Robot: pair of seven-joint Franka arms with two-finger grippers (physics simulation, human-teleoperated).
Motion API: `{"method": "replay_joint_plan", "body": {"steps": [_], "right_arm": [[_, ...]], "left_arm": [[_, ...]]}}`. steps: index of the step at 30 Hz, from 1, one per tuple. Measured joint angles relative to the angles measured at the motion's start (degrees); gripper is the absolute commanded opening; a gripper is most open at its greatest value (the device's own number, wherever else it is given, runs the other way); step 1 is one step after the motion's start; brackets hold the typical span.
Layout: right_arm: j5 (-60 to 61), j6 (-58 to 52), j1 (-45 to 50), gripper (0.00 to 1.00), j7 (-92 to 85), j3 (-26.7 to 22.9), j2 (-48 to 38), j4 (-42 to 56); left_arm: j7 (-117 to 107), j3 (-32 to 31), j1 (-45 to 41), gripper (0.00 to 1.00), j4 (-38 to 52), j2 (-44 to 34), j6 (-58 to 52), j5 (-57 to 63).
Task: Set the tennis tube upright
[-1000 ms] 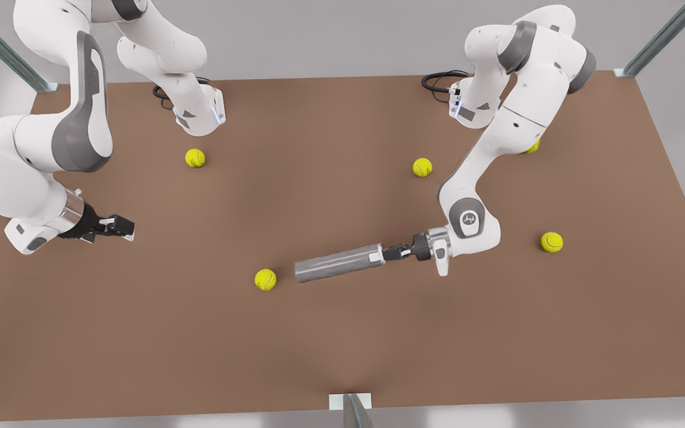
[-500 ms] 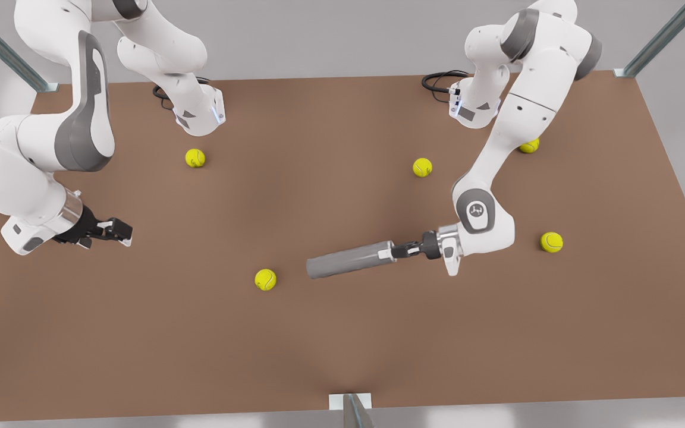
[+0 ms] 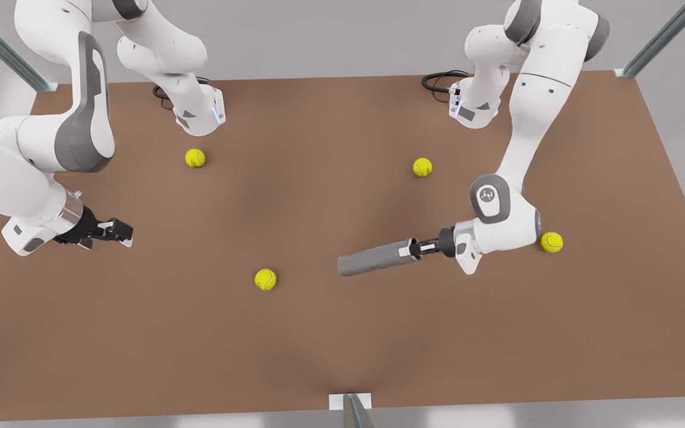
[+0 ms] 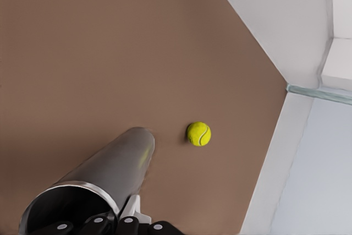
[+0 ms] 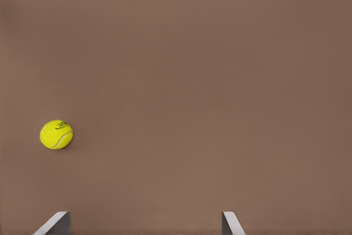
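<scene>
Holding one tennis tube (image 3: 373, 261), left pincer (image 3: 409, 249); five balls (image 3: 265, 279)

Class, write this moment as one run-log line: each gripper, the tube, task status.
left gripper: shut on tennis tube rim | tennis tube: lying tilted, not upright | right gripper: open, waiting at front view's left | status: uprighting unfinished

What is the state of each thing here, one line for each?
tennis tube: lying down, not upright, held at its rim end.
left gripper: shut on the tube's rim.
right gripper: open, waiting, holds nothing.
tennis balls: loose on the table.
</scene>
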Motion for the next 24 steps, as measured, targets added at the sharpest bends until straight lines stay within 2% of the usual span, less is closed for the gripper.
{"method": "replay_joint_plan", "body": {"steps": [7,10,24], "right_arm": [[-0.1,-0.1,-0.2,1.0,0.4,1.2,0.0,0.1],[-1.8,0.1,2.2,1.0,0.6,3.3,0.0,0.7],[-4.4,-1.1,0.2,1.0,0.5,2.5,-0.4,0.9]], "left_arm": [[-8.7,0.0,0.0,0.21,0.4,-3.1,-0.5,13.3],[-11.5,0.0,0.0,0.21,0.4,-4.4,-0.8,18.3],[-22.1,0.0,-0.1,0.21,0.9,-9.2,-6.7,39.4]]}}
